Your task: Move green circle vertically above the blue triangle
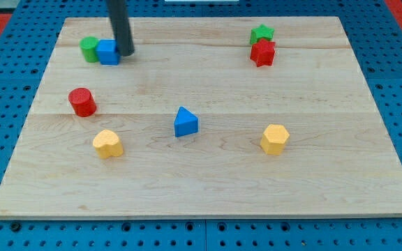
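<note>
The green circle (88, 49) sits near the board's top left, touching a blue cube (107, 52) on its right. My tip (126, 52) stands at the blue cube's right side, touching it or nearly so. The blue triangle (185, 122) lies near the middle of the board, well below and to the right of the green circle and of my tip.
A red cylinder (82, 102) and a yellow block (107, 143) lie at the left. A green star (262, 33) and a red star (262, 52) touch at the top right. A yellow hexagon (275, 139) lies at the lower right. The wooden board (215, 188) rests on a blue pegboard.
</note>
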`<control>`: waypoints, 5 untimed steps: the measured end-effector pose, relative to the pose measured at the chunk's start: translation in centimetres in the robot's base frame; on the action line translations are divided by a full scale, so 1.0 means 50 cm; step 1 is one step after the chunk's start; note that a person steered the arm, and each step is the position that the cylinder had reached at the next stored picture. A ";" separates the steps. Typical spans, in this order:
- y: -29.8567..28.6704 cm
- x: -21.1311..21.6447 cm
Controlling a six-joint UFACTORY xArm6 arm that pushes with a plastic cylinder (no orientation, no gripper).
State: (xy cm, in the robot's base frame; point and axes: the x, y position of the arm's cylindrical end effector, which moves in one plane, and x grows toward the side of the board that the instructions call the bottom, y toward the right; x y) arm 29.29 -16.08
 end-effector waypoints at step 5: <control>-0.249 0.038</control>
State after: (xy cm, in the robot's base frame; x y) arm 31.17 -28.52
